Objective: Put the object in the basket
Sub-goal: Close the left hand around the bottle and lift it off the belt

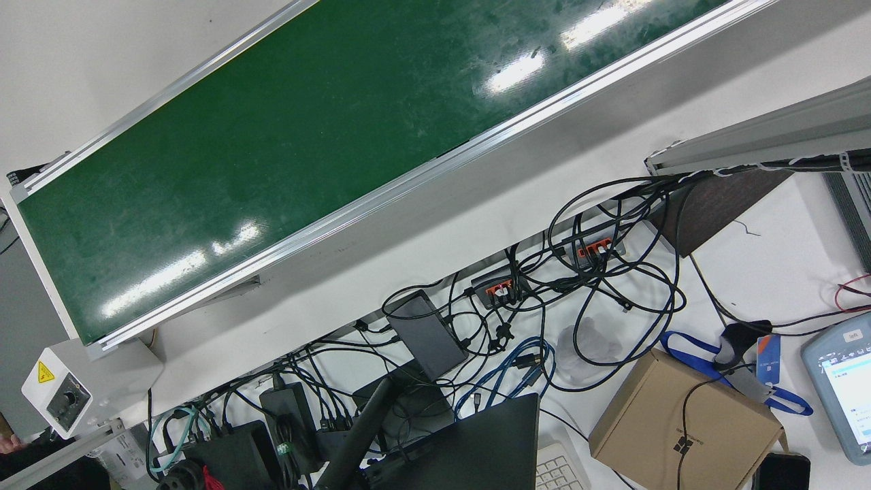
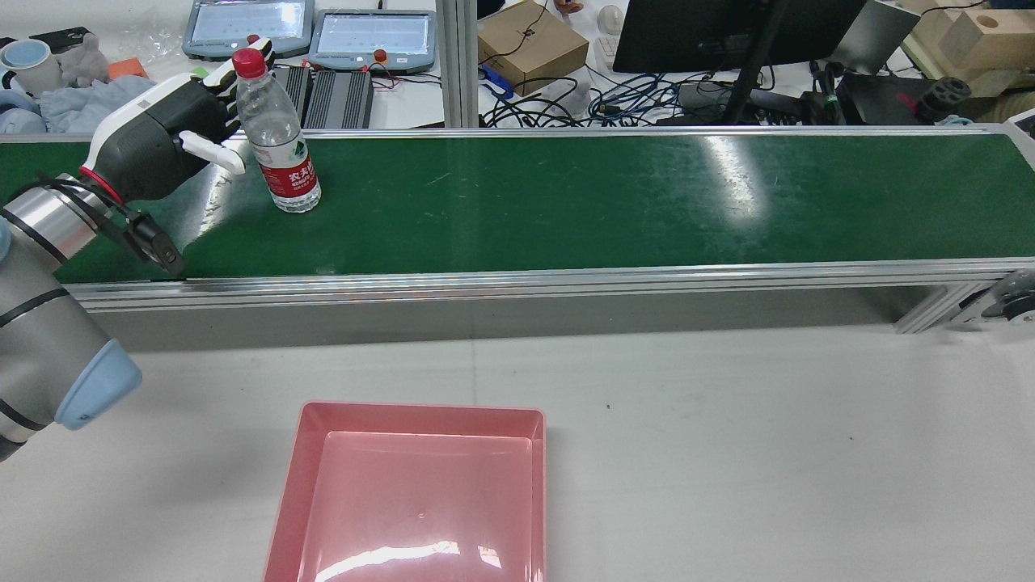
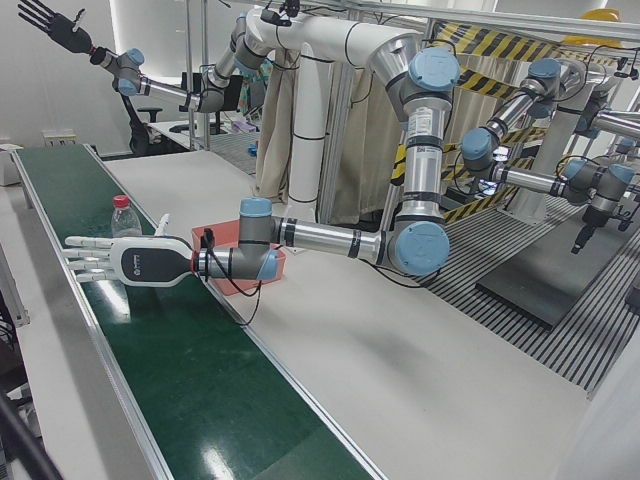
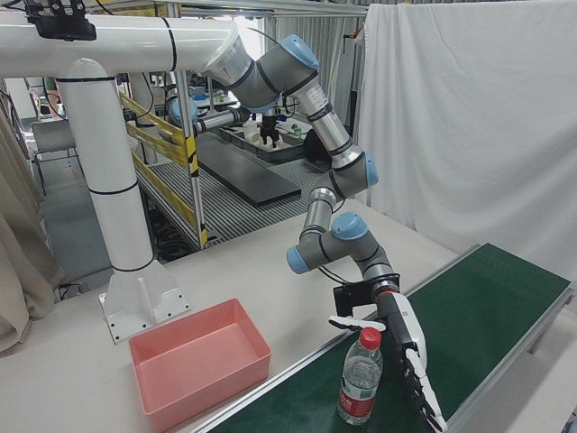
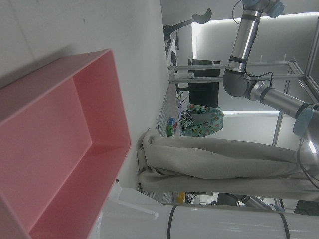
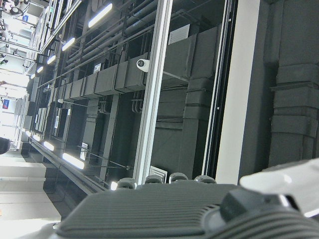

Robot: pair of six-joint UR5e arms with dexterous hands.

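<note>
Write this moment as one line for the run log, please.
stage: reaching | left hand: open, beside bottle, no grip | bottle: upright on belt | basket: holds nothing | right hand: raised, open

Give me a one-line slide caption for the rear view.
Left hand, fingers spread, beside an upright water bottle on the green conveyor belt; empty pink basket waits in front.

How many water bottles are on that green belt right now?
1. The single water bottle stands upright near the left end of the green belt in the rear view, beside the left hand. No others show; the belt's full length looks bare elsewhere.
</note>
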